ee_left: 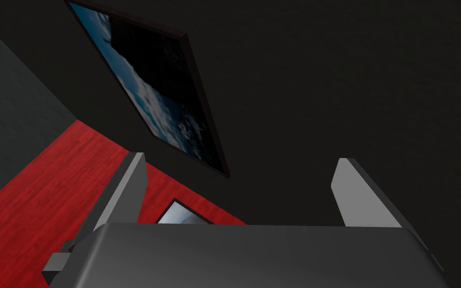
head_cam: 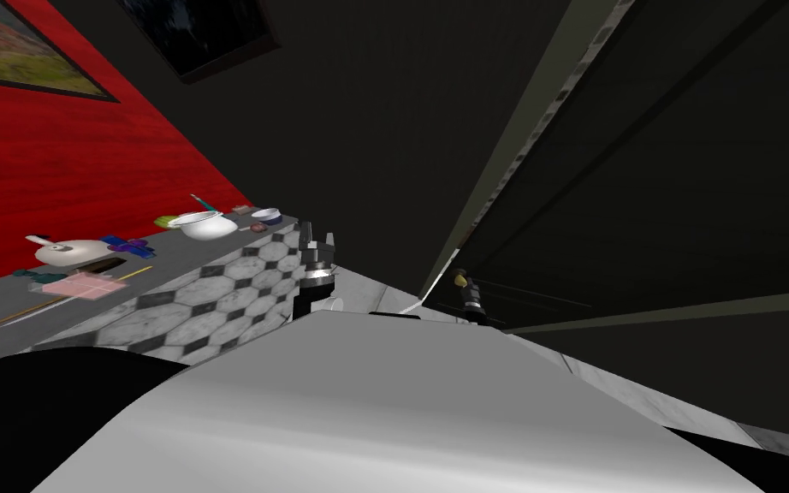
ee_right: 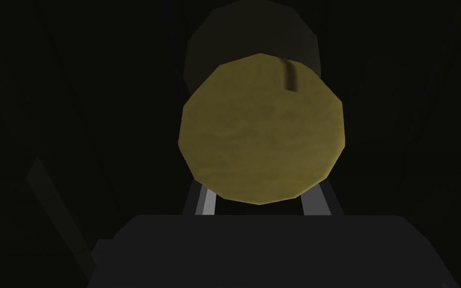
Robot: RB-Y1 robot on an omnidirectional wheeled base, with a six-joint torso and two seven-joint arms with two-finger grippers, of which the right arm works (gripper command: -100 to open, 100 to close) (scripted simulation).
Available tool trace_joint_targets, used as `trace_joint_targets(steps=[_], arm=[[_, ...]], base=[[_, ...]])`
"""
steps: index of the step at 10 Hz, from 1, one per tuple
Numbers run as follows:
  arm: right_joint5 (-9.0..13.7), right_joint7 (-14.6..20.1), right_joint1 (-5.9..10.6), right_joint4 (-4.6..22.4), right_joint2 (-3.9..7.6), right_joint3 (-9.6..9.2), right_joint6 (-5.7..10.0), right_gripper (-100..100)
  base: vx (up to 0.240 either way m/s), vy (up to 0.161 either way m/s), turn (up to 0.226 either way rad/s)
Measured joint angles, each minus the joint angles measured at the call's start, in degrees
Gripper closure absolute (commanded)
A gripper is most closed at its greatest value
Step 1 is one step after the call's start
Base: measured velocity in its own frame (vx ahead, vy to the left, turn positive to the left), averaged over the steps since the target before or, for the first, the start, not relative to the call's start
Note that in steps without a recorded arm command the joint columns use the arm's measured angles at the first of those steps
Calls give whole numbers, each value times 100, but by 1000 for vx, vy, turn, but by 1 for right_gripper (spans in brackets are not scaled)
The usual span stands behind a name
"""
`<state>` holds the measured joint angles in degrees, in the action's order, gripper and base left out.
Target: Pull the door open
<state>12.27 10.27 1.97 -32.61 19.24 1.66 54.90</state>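
Note:
A dark door point(head_cam: 641, 171) fills the right of the head view, its left edge beside a pale frame strip point(head_cam: 517, 163). A round yellowish knob point(head_cam: 459, 277) sits low near that edge. My right gripper point(head_cam: 471, 299) is at the knob. In the right wrist view the knob point(ee_right: 262, 127) looms large right over my right gripper point(ee_right: 262, 200). Its fingers point(ee_right: 207, 201) stand narrow and run up behind the knob, pressing its sides. My left gripper point(head_cam: 317, 244) points up in front of my chest, and in its wrist view the left gripper point(ee_left: 239, 175) is open with nothing between the fingers.
To the left, a counter point(head_cam: 213, 295) with hexagon-tiled side reaches almost to my left arm. It carries a white kettle point(head_cam: 68, 250), a white bowl point(head_cam: 204, 225), a small cup point(head_cam: 266, 216) and several small items. A red wall point(head_cam: 68, 163) stands behind it.

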Motion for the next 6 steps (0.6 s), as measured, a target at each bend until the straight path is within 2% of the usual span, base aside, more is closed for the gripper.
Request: trace_joint_targets(steps=[2, 3, 4, 6], arm=[[132, 310, 46, 56, 2, -31, -15, 100], [146, 360, -36, -87, -14, -33, -69, 100], [205, 486, -56, -110, -6, -43, -98, 100], [342, 756, -54, -136, -19, -57, -158, 100]], base=[[-41, -17, 29], [-37, -2, 71], [-67, -25, 158], [-59, -28, 75]])
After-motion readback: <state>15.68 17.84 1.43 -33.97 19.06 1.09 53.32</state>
